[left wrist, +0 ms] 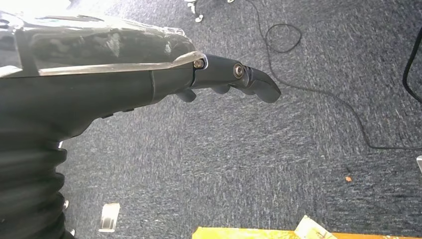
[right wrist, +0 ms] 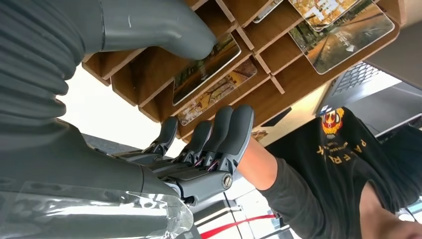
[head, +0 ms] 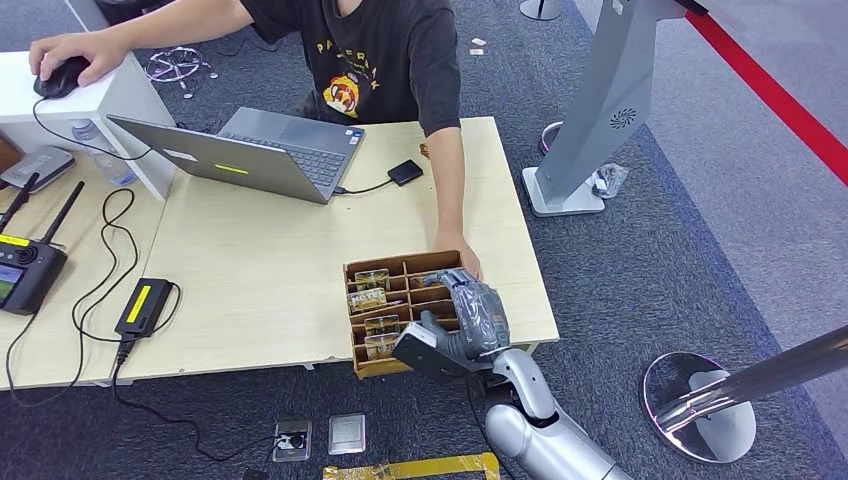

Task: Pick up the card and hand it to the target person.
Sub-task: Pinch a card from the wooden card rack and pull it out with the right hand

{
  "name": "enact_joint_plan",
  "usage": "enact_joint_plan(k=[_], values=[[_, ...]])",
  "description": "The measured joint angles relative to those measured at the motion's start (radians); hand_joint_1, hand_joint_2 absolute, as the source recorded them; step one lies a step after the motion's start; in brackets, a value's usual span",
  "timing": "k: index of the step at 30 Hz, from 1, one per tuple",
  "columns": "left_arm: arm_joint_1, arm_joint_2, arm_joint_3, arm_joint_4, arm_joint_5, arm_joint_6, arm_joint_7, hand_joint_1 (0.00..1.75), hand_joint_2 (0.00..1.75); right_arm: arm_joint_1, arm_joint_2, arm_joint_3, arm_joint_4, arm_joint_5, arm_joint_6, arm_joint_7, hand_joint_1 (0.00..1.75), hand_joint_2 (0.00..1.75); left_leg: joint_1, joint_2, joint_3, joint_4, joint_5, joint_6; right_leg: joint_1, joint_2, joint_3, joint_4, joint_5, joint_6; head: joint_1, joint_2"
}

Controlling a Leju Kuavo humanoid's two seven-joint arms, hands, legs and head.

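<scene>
Head view: we see the right hand [head: 472, 318] over the right side of the wooden organizer [head: 362, 274] at the near edge of the surface [head: 260, 270], cards [head: 370, 299] lying in its left compartments. Right wrist view: thumb [right wrist: 164, 27] touches a card [right wrist: 206, 67] in a compartment, fingers [right wrist: 234, 127] apart outside the organizer wall, nothing gripped. A person's hand [head: 458, 252] holds the organizer's far corner. Left hand [left wrist: 226, 79] hangs over carpet, fingers loosely extended, holding nothing.

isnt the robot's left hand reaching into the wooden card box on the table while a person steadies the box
Not quite: it is the right hand that reaches into the wooden card box, as the head view shows. The left hand hangs over the carpet in the left wrist view. A person's hand does rest at the box's far edge.
</scene>
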Motion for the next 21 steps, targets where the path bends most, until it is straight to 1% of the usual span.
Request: enact_joint_plan(k=[8, 17, 19, 21], values=[[0.0, 0.0, 0.0, 0.0, 0.003, -0.001, -0.001, 0.0, 1.75, -0.003, 0.002, 0.0, 0.032, -0.015, 0.001, -0.009, 0.77, 1.75, 0.0, 0.0, 0.0, 0.0, 0.0, 0.0, 0.0, 0.0, 0.0, 0.0, 0.0, 0.0, 0.0, 0.0], [-0.001, 0.0, 0.0, 0.0, 0.003, -0.002, -0.001, 0.0, 1.75, -0.014, 0.004, -0.002, 0.073, -0.03, -0.015, -0.013, 0.87, 1.75, 0.0, 0.0, 0.0, 0.0, 0.0, 0.0, 0.0, 0.0, 0.0, 0.0, 0.0, 0.0, 0.0, 0.0], [-0.001, 0.0, 0.0, 0.0, 0.004, -0.003, -0.001, 0.0, 1.75, -0.016, 0.004, -0.003, 0.08, -0.03, -0.02, -0.012, 0.97, 1.75, 0.0, 0.0, 0.0, 0.0, 0.0, 0.0, 0.0, 0.0, 0.0, 0.0, 0.0, 0.0, 0.0, 0.0], [0.0, 0.0, 0.0, 0.0, 0.005, -0.002, -0.002, 0.0, 1.75, -0.02, 0.004, -0.003, 0.087, -0.028, -0.025, -0.012, 1.18, 1.75, 0.0, 0.0, 0.0, 0.0, 0.0, 0.0, 0.0, 0.0, 0.0, 0.0, 0.0, 0.0, 0.0, 0.0]])
